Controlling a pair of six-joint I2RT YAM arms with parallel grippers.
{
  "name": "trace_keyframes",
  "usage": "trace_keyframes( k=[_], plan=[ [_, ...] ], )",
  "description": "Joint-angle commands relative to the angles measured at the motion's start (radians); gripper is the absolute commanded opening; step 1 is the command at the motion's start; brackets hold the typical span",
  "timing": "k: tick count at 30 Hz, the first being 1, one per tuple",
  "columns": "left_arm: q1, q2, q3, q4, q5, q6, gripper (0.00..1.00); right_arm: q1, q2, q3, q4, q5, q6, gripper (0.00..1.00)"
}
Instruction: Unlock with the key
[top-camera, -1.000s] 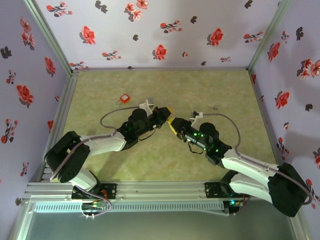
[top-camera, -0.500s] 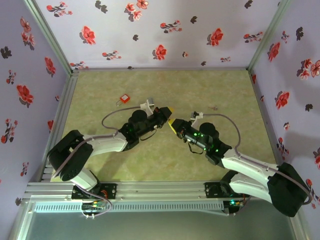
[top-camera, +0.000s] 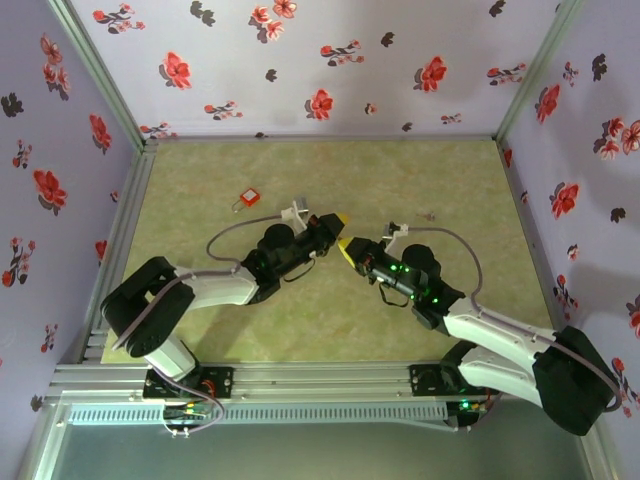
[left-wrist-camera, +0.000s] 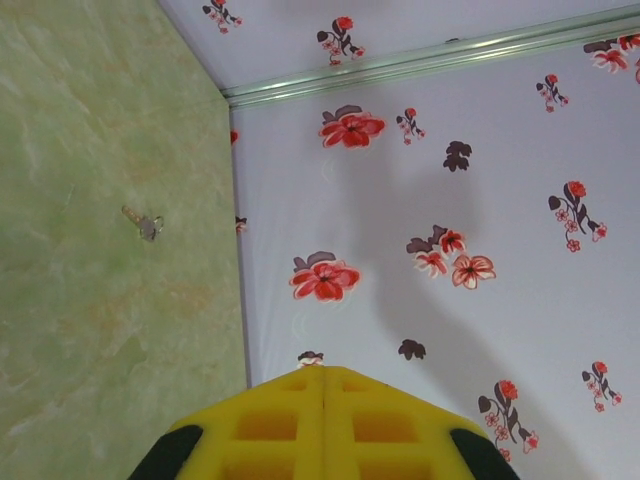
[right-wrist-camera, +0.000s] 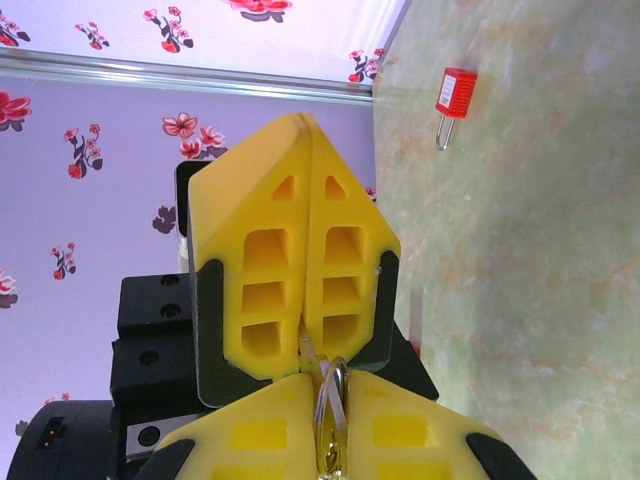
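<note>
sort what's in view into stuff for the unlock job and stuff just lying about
for the job: padlock on the table; key, probably, the looped metal bit pinched in the right fingers

lying about: second key, loose on the table

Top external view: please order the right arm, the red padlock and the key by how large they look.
1. right arm, by far the largest
2. red padlock
3. key, barely a thin speck
</note>
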Motion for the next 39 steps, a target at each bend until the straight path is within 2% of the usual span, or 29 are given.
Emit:
trace_keyframes(
  k=[1,3,6,8,10,11,12,17,20,23,24,27,31,35,39],
  plan=[
    [-0.040,0.035,-0.031,0.060,0.027,-0.013,0.00,-0.014,-0.011,0.003,0.087,0.021,0.008,0.00],
    [-0.039,0.032,-0.041,0.058,0.022,-0.016,0.03,-0.015,-0.024,0.000,0.072,0.020,0.006,0.00],
    [-0.019,0.002,-0.056,0.022,0.011,-0.012,0.38,-0.017,-0.058,-0.002,0.006,0.026,-0.014,0.00],
    [0.007,-0.042,-0.068,-0.035,0.002,0.003,0.65,-0.017,-0.088,0.004,-0.070,0.031,-0.038,0.00],
    [0.044,-0.104,-0.079,-0.117,-0.006,0.019,0.82,-0.016,-0.125,0.019,-0.190,0.038,-0.074,0.00],
    [0.068,-0.147,-0.082,-0.175,-0.006,0.036,0.94,-0.015,-0.145,0.030,-0.256,0.045,-0.095,0.00],
    [0.092,-0.189,-0.080,-0.235,-0.006,0.049,1.00,-0.015,-0.162,0.039,-0.315,0.049,-0.115,0.00],
    [0.242,-0.360,0.001,-0.666,0.043,0.197,1.00,-0.016,-0.226,0.058,-0.452,0.067,-0.174,0.00],
    [0.352,-0.395,0.134,-0.983,0.090,0.392,1.00,-0.017,-0.232,0.078,-0.505,0.067,-0.198,0.00],
    [0.450,-0.339,0.332,-1.330,0.091,0.692,1.00,-0.017,-0.229,0.103,-0.554,0.062,-0.217,0.00],
    [0.475,-0.299,0.414,-1.454,0.070,0.796,1.00,-0.017,-0.229,0.113,-0.578,0.061,-0.230,0.00],
    [0.528,-0.148,0.588,-1.689,-0.026,1.056,1.00,-0.017,-0.224,0.140,-0.624,0.060,-0.254,0.00],
    [0.589,0.071,0.787,-1.858,-0.128,1.217,0.99,-0.017,-0.210,0.160,-0.648,0.053,-0.268,0.00],
    [0.614,0.254,0.930,-1.922,-0.174,1.375,0.98,-0.017,-0.206,0.162,-0.658,0.051,-0.266,0.00],
    [0.635,0.406,1.040,-1.952,-0.196,1.535,0.92,-0.017,-0.210,0.158,-0.667,0.053,-0.262,0.00]
  ],
)
